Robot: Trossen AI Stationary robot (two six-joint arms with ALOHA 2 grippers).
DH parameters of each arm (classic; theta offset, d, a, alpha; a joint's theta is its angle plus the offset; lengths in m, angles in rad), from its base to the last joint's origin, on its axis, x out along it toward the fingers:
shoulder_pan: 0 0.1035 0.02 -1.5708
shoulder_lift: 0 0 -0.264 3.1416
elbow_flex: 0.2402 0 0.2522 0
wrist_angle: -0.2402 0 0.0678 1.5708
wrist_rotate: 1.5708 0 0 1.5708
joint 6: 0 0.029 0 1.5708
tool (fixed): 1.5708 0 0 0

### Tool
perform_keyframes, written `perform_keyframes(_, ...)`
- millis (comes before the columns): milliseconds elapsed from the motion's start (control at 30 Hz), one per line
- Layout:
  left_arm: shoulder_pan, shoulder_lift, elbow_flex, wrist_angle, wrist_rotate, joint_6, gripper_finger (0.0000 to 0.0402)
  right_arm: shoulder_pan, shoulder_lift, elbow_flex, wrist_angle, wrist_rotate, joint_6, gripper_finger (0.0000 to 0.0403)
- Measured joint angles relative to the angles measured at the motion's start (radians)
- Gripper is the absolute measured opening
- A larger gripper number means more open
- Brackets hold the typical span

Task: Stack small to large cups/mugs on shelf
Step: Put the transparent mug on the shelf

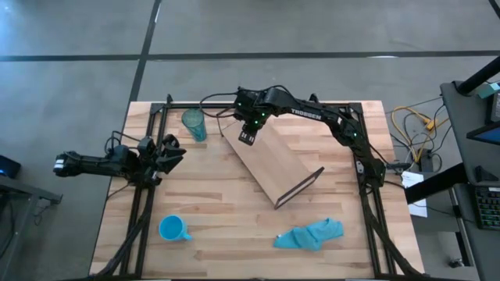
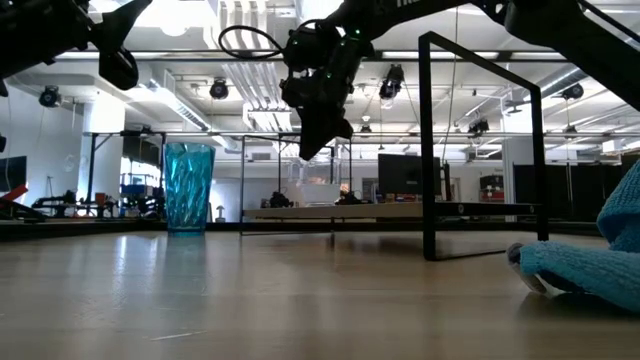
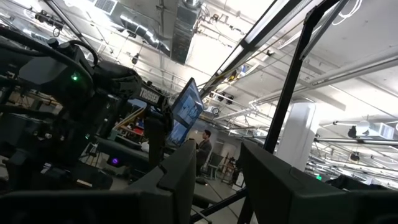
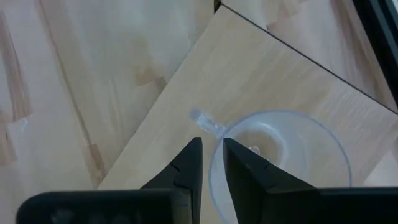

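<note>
The right gripper (image 1: 248, 137) hangs over the far end of the shelf (image 1: 269, 164), which lies aslant on the bench (image 1: 226, 222), its long axis running from the far left toward the near right. In the right wrist view the two fingers (image 4: 189, 165) are close together with the rim of the small clear glass cup (image 4: 280, 155) showing between them, but they are still above it and not yet pinching the cup wall. The cup's bowl lies off to one side of the fingers with the pale shelf board beneath it. Its base rests on the board; from bench height the gripper (image 2: 318, 125) looks well above the shelf top.

What the next move turns on is what lies directly beneath the gripper: the cup already stands on the shelf's far end, so the gripper has yet to go down and close on it.

The teal-green tumbler (image 1: 194, 125) stands upright just beyond that end of the shelf, near the right gripper. The blue mug (image 1: 173, 229) sits at the near left of the bench, closer to the left arm. The left gripper (image 1: 170, 150) waits at the left edge, fingers (image 3: 180, 180) spread and holding nothing.
</note>
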Motion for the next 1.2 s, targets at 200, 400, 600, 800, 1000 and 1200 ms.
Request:
perform_keyframes(200,0.000,0.003,0.000,0.000,0.000,0.000,0.0114,0.000,0.000,-0.047,0.122,0.050,0.105,0.0059)
perform_keyframes(400,0.000,0.002,0.000,0.000,0.000,0.000,0.0114,0.000,0.000,-0.082,0.198,0.051,0.191,0.0059)
perform_keyframes(600,0.000,0.003,0.000,0.001,0.000,0.000,0.0114,0.000,0.000,-0.073,0.187,0.051,0.204,0.0059)
perform_keyframes(800,0.000,0.002,0.000,0.000,0.000,0.000,0.0114,0.000,0.000,-0.053,0.176,0.051,0.203,0.0059)
perform_keyframes(1000,0.000,0.003,0.000,0.001,0.000,0.000,0.0114,0.000,-0.001,-0.015,0.125,0.051,0.175,0.0059)
perform_keyframes(1200,0.000,0.002,0.000,0.000,0.000,0.000,0.0114,0.000,-0.002,0.036,0.066,0.107,0.121,0.0058)
